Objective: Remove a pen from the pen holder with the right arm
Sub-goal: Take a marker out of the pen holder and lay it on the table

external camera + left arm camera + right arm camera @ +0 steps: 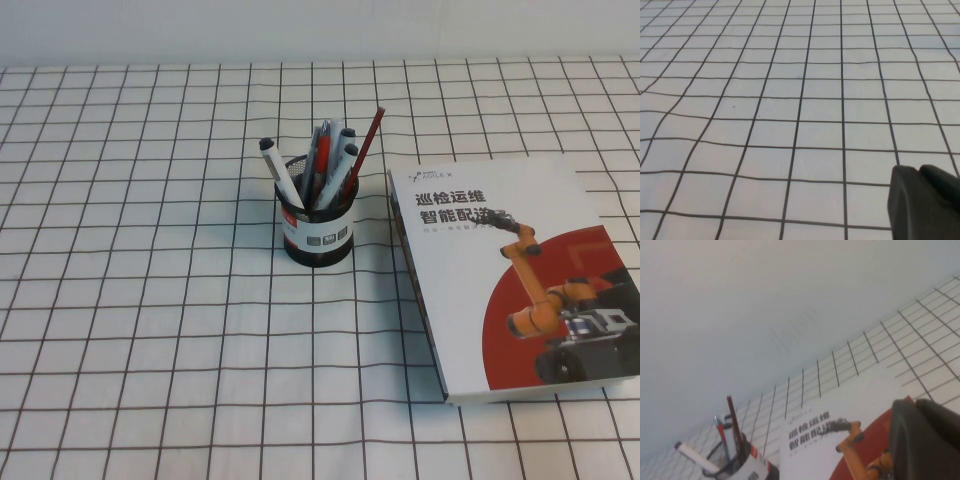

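Step in hand: reach-in, not started. No pen is out yet.

Pen holder (316, 235) stands upright mid-counter (130, 330) on the checked cloth, just left of the booklet (510, 270). It is full: the white marker (280, 175) leans out to the robot's left, the grey pens (335, 150) bunch in the middle, and the thin red pencil (368, 140) leans right toward the booklet.

Right gripper (925, 440): out of the high view, fingers clenched on nothing. Its wrist cam looks across the booklet at the holder with wall behind. I read that as the arm pulled back on the robot's right, wrist pitched up, well apart from the holder.

Left gripper (922, 200): also out of the high view, above bare cloth. Only a dark edge shows, so I can't tell its state. Looks parked.

How I'd run it:
- Release the fingers before closing in, not over the pens.
- Come from above and clear the booklet edge.
- Target the red pencil: nearest side, stands free of the bunch.
- Straddle the shaft well above the rim.
- Pull along its lean, not straight up. The mesh holder looks light and may tip or drag.
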Robot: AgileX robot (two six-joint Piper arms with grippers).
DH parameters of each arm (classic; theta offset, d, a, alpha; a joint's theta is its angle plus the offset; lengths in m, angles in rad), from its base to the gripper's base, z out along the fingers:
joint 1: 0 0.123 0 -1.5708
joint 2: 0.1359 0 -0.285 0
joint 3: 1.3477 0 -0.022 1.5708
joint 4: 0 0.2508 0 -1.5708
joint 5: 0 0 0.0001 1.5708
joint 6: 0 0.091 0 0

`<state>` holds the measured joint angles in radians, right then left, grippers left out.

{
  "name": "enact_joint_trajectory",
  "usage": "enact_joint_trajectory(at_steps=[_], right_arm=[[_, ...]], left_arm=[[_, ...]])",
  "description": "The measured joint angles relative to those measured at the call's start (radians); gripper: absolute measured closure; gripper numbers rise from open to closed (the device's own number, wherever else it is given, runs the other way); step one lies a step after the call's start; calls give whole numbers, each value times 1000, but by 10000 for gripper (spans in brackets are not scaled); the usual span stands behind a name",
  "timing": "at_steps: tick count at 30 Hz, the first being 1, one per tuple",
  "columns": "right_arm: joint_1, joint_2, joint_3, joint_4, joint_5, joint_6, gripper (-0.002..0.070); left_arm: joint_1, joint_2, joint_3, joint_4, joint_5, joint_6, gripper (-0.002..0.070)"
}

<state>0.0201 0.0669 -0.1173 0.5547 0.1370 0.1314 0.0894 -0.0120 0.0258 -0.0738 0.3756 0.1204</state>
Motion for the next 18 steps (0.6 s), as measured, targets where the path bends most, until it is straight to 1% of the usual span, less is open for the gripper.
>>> enact_joint_trajectory(at_steps=[5,10,14,18], right_arm=[[0,199,-202,-103,217,-19,692],[0,381,-345,-136,345,-131,692],[0,530,-436,-127,415,-219,692],[0,677,-509,-37,441,-360,692]], left_arm=[[0,0,0,0,0,0,678],[0,0,0,0,0,0,678],[0,0,0,0,0,0,678],[0,0,0,0,0,0,678]])
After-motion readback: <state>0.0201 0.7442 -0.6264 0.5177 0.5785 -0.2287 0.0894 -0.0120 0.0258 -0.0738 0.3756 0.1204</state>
